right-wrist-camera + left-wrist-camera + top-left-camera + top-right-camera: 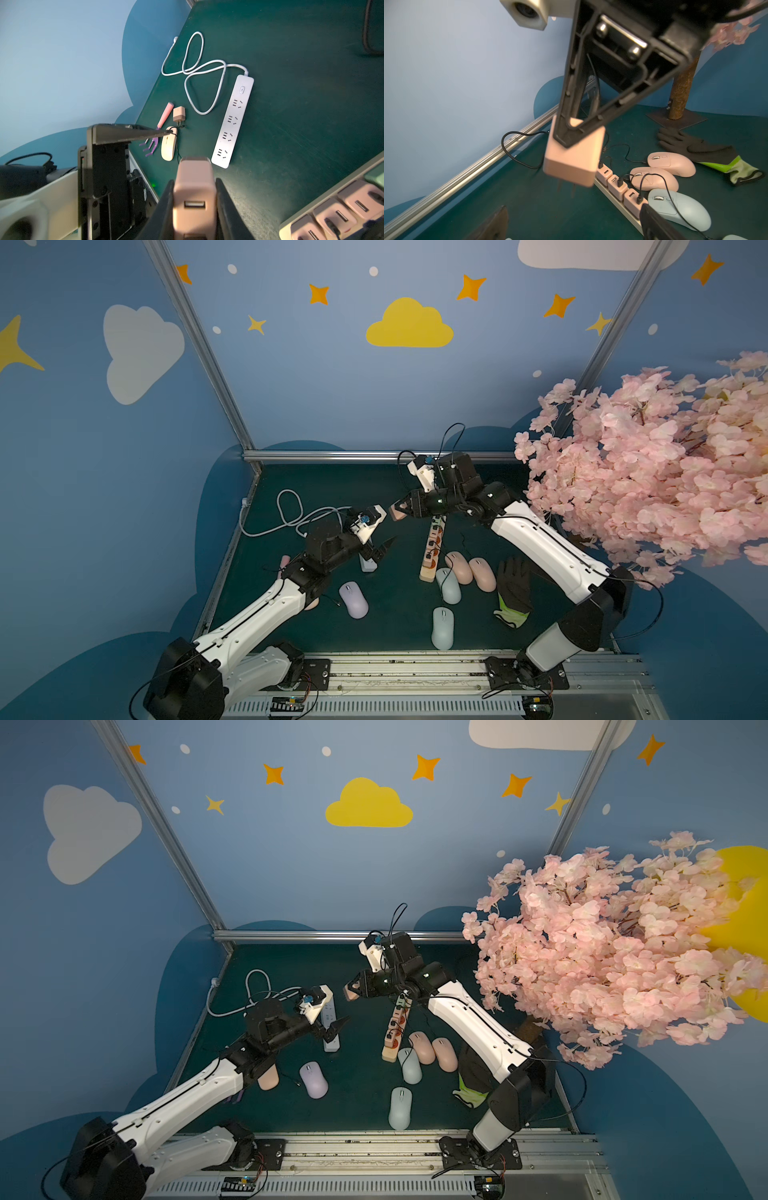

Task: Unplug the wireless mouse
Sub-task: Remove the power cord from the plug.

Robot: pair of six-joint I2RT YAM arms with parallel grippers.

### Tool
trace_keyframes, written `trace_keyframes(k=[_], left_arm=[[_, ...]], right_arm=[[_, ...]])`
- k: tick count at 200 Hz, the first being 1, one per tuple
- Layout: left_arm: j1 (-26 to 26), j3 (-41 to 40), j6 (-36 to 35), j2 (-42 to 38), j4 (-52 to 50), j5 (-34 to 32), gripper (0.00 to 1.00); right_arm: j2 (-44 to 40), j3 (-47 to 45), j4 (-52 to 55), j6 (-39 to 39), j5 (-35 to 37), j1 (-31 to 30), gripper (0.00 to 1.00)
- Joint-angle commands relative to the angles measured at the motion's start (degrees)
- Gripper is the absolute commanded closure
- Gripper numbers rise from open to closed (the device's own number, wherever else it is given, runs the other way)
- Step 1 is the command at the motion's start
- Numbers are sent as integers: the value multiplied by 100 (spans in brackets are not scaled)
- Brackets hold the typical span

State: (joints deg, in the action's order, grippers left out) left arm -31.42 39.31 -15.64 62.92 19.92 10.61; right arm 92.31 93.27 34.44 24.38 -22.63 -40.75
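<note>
My right gripper [395,511] hangs above the table, shut on a pink charger adapter [194,199]. The adapter's USB port is empty, and in the left wrist view the adapter [573,160] has its prongs bare and pointing down. Below it lies a tan power strip [432,547] with several pink adapters; black cables run from them to a pink mouse [654,178] and a pale blue mouse [679,209]. My left gripper [380,549] is open and empty over the white power strip [368,564], to the left of the held adapter.
More mice lie about: lilac [354,599], pale blue [442,628], pink [483,574], cream [168,145]. A black and green glove [513,589] lies at the right under the blossom tree [644,464]. A loose adapter [179,113] and a small rake [158,128] lie at the left edge.
</note>
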Motion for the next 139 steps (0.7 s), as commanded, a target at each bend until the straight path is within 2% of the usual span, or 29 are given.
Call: trace_keyframes(k=[1,27,49,82,139], left_arm=[[-11,207,-160,105,377,35,4],[-42,251,-119,181,355,488,7],[-70,235,-115,195,334,584,11],[-79,231,-130,185,314,551,23],[-79,235,-126,178,305,511,53]], right_arm=[[-106,33,151,-161,-226,-94,100],[-49,87,193,-276,-355,-192,100],[6,164,256,-309,-344,-237,100],[15,174,305,-325,-296,-254,100],[41,174,283,-267,-325,-274,100]])
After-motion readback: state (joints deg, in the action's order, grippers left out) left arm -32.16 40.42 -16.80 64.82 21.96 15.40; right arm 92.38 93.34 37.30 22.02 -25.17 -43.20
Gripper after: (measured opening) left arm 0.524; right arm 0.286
